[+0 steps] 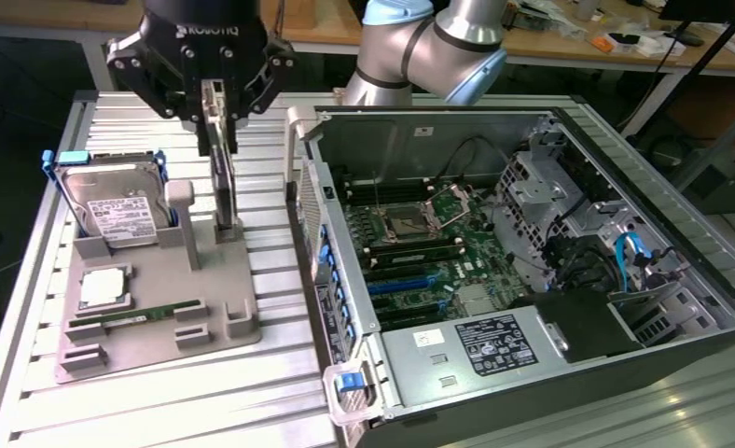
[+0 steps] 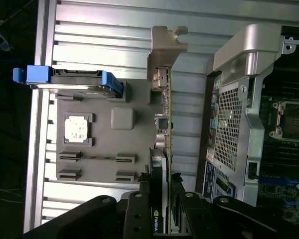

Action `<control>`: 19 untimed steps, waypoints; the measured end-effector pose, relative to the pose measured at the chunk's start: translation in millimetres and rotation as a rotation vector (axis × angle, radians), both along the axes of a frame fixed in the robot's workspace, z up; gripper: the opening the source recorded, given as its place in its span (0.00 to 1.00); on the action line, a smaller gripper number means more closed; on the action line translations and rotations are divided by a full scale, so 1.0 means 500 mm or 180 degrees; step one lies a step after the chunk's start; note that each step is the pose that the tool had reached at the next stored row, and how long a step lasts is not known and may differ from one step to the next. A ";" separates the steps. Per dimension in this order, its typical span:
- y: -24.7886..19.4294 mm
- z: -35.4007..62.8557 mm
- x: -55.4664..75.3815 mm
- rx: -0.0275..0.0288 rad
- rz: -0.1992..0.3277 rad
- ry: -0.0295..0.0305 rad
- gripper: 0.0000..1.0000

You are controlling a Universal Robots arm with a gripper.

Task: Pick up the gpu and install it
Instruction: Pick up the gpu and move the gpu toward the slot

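The black gripper (image 1: pixel 219 119), with "ROBOTIQ" in white letters across its body, is clamped shut on the upper edge of the gpu (image 1: pixel 223 177), a thin dark expansion card with a silvery-grey metal edge. The card stands upright on its short end, its lower end at the slot of a flat grey plastic fixture (image 1: pixel 156 341). Whether it sits in that slot or hangs just above it cannot be told. In the wrist view the card (image 2: pixel 163 129) is seen edge-on between the fingers (image 2: pixel 139 201), with a small green logo beside them whose lettering is too small to read.

The fixture lies on the slatted aluminium desk (image 1: pixel 156 411), towards the desk's edge at the exterior view's left. On it a silver hard drive in a blue frame (image 1: pixel 117 213) leans in a cradle. Its white label carries print too fine to read. Nearby lie a square silver processor chip (image 1: pixel 104 287) and a narrow green memory stick (image 1: pixel 137 317).

An open dark-grey computer case (image 1: pixel 430 114) fills the desk's other side, with its green motherboard (image 1: pixel 430 243) exposed. A labelled power supply (image 1: pixel 486 341), its text unreadable, sits near the desk's front edge. A narrow strip of bare slats separates the fixture from the case wall, and the card stands just beside that gap.
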State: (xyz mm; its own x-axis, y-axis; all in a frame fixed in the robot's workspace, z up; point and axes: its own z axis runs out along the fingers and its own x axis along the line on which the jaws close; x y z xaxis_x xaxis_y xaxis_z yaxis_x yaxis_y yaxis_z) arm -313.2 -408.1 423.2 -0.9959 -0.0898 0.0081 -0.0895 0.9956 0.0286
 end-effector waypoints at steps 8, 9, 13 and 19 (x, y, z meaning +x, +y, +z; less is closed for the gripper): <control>0.0037 0.055 0.005 0.0006 0.0000 0.0000 0.27; 0.0037 0.055 0.019 0.0017 0.0002 0.0002 0.27; 0.0037 0.055 0.047 0.0033 0.0005 0.0005 0.27; 0.0037 0.057 0.086 0.0057 0.0009 0.0008 0.27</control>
State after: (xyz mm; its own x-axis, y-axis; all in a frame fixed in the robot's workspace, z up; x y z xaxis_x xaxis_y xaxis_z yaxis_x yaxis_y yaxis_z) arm -270.3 -406.2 451.7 -0.9957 -0.0926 0.0089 -0.0921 0.9947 0.0467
